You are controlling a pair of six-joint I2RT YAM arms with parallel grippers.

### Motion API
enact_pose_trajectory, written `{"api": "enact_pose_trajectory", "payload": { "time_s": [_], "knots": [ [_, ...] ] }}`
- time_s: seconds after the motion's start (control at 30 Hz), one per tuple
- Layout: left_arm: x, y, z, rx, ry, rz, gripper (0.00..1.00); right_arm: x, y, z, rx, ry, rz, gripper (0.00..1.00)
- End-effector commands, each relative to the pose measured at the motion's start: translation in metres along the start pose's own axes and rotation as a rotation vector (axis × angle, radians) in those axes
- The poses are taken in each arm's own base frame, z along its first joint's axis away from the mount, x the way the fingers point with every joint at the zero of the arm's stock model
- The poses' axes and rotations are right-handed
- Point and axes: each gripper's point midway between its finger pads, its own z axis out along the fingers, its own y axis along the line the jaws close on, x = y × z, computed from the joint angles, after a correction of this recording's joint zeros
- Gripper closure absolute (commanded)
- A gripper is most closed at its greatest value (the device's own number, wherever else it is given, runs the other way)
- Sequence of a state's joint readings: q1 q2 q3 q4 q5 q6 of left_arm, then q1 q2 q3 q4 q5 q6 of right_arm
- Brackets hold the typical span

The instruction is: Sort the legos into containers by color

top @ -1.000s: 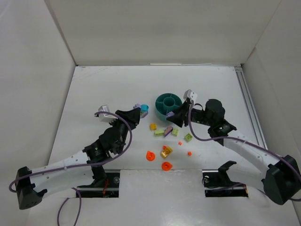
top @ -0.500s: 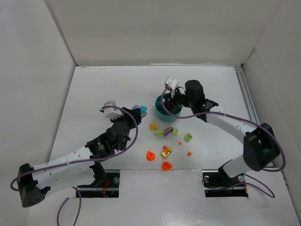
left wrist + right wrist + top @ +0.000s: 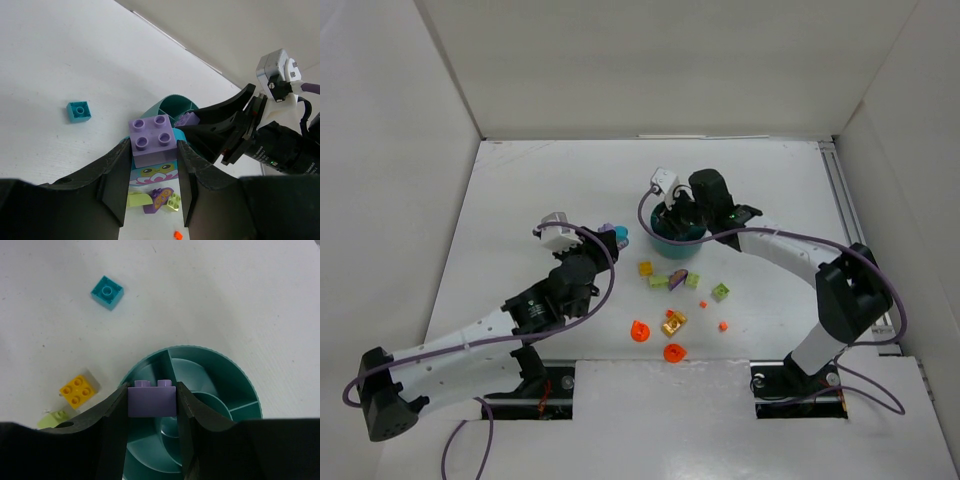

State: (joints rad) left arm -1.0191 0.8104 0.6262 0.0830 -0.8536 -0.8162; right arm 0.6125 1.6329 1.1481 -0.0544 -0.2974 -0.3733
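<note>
White table (image 3: pixel 520 190), walls on three sides. Right arm (image 3: pixel 790 252) lay stretched over to the teal dish (image 3: pixel 672 249); left arm (image 3: pixel 470 345) angled toward it from the near left.

Right gripper (image 3: pixel 152 401) hung right above the dish, clamped on a small purple brick (image 3: pixel 152 400) over a divider between outer sections. Could not tell if the brick touched. The gripper hid the dish's far side in the top view.

Left gripper (image 3: pixel 153 150) was just left of the dish and apart from it. It pinched a purple four-stud brick (image 3: pixel 151 136) with a printed piece (image 3: pixel 152 172) under it. The right gripper's fingers (image 3: pixel 217 112) stood to the right of it.

Turquoise brick (image 3: pixel 107 292) lay loose beside the dish. On the dish's near side: yellow brick (image 3: pixel 646 268), lime pieces (image 3: pixel 720 292), purple wedge (image 3: pixel 677 279), gold piece (image 3: pixel 673 322), two orange rounds (image 3: pixel 640 331), orange dots (image 3: pixel 723 326).
</note>
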Motion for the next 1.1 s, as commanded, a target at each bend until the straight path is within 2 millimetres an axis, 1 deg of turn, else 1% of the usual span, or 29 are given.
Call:
{"api": "enact_pose_trajectory", "payload": {
  "time_s": [0.0, 0.03, 0.1, 0.17, 0.2, 0.23, 0.27, 0.3, 0.4, 0.47, 0.5, 0.57, 0.6, 0.63, 0.7, 0.73, 0.77, 0.8, 0.83, 0.87, 0.9, 0.93, 0.97, 1.0, 1.03, 1.07],
  "knots": [
    [-0.019, -0.014, -0.001, 0.018, -0.034, -0.032, 1.00, -0.020, -0.008, -0.004, 0.040, -0.023, -0.039, 0.68],
    [-0.019, -0.015, -0.001, 0.018, -0.034, -0.041, 1.00, -0.022, -0.004, -0.003, 0.032, -0.025, -0.043, 0.66],
    [-0.018, -0.013, -0.001, 0.013, -0.031, -0.034, 1.00, -0.021, -0.006, -0.003, 0.041, -0.022, -0.043, 0.62],
    [-0.018, -0.014, -0.001, 0.013, -0.031, -0.043, 1.00, -0.020, 0.000, -0.005, 0.031, -0.016, -0.055, 0.58],
    [-0.018, -0.014, -0.001, 0.013, -0.031, -0.044, 1.00, -0.023, -0.001, -0.007, 0.034, -0.025, -0.057, 0.54],
    [-0.018, -0.014, -0.001, 0.013, -0.031, -0.044, 1.00, -0.023, -0.001, -0.007, 0.034, -0.025, -0.057, 0.52],
    [-0.018, -0.014, -0.001, 0.013, -0.031, -0.044, 1.00, -0.021, 0.005, -0.006, 0.022, -0.018, -0.069, 0.50],
    [-0.017, -0.015, -0.001, 0.019, -0.024, -0.043, 1.00, -0.024, 0.006, -0.008, 0.016, -0.030, -0.072, 0.48],
    [-0.016, -0.013, -0.001, 0.015, -0.020, -0.036, 1.00, -0.026, 0.010, -0.008, -0.004, -0.037, -0.072, 0.44],
    [-0.015, -0.012, -0.001, 0.011, -0.016, -0.038, 1.00, -0.030, 0.011, -0.011, -0.009, -0.050, -0.075, 0.38],
    [-0.016, -0.013, -0.002, 0.010, -0.016, -0.046, 1.00, -0.036, 0.014, -0.013, -0.013, -0.063, -0.093, 0.36],
    [-0.015, -0.011, -0.002, 0.004, -0.011, -0.037, 1.00, -0.039, 0.013, -0.016, -0.009, -0.073, -0.096, 0.35],
    [-0.018, -0.014, -0.002, 0.008, -0.014, -0.044, 1.00, -0.039, 0.013, -0.016, -0.009, -0.073, -0.096, 0.35],
    [-0.017, -0.013, -0.003, 0.004, -0.011, -0.047, 1.00, -0.044, 0.013, -0.020, -0.004, -0.084, -0.109, 0.35],
    [-0.015, -0.011, -0.003, -0.001, -0.007, -0.039, 1.00, -0.052, 0.018, -0.028, -0.034, -0.116, -0.145, 0.31],
    [-0.019, -0.016, -0.003, 0.005, -0.011, -0.064, 1.00, -0.052, 0.023, -0.035, -0.049, -0.132, -0.191, 0.30],
    [-0.018, -0.014, -0.003, 0.000, -0.007, -0.056, 1.00, -0.055, 0.029, -0.040, -0.079, -0.154, -0.230, 0.28],
    [-0.022, -0.020, -0.006, 0.023, 0.001, -0.072, 1.00, -0.059, 0.044, -0.047, -0.149, -0.193, -0.259, 0.25],
    [-0.021, -0.023, -0.006, 0.035, 0.006, -0.079, 1.00, -0.049, 0.054, -0.051, -0.190, -0.196, -0.273, 0.23],
    [-0.021, -0.026, -0.007, 0.048, 0.011, -0.075, 1.00, -0.059, 0.062, -0.065, -0.214, -0.251, -0.323, 0.19],
    [-0.023, -0.032, -0.008, 0.081, 0.022, -0.084, 1.00, -0.060, 0.079, -0.073, -0.294, -0.290, -0.328, 0.14],
    [-0.027, -0.039, -0.010, 0.124, 0.015, -0.089, 1.00, -0.061, 0.089, -0.080, -0.332, -0.320, -0.336, 0.13],
    [-0.027, -0.043, -0.012, 0.155, 0.017, -0.093, 1.00, -0.063, 0.103, -0.088, -0.379, -0.368, -0.356, 0.11],
    [-0.020, -0.047, -0.014, 0.197, 0.042, -0.084, 1.00, -0.067, 0.110, -0.094, -0.410, -0.402, -0.359, 0.02],
    [-0.022, -0.054, -0.015, 0.235, 0.034, -0.104, 1.00, -0.072, 0.121, -0.101, -0.456, -0.439, -0.361, 0.02],
    [-0.024, -0.057, -0.018, 0.261, 0.031, -0.106, 1.00, -0.075, 0.125, -0.103, -0.460, -0.453, -0.356, 0.02]
  ]
}}
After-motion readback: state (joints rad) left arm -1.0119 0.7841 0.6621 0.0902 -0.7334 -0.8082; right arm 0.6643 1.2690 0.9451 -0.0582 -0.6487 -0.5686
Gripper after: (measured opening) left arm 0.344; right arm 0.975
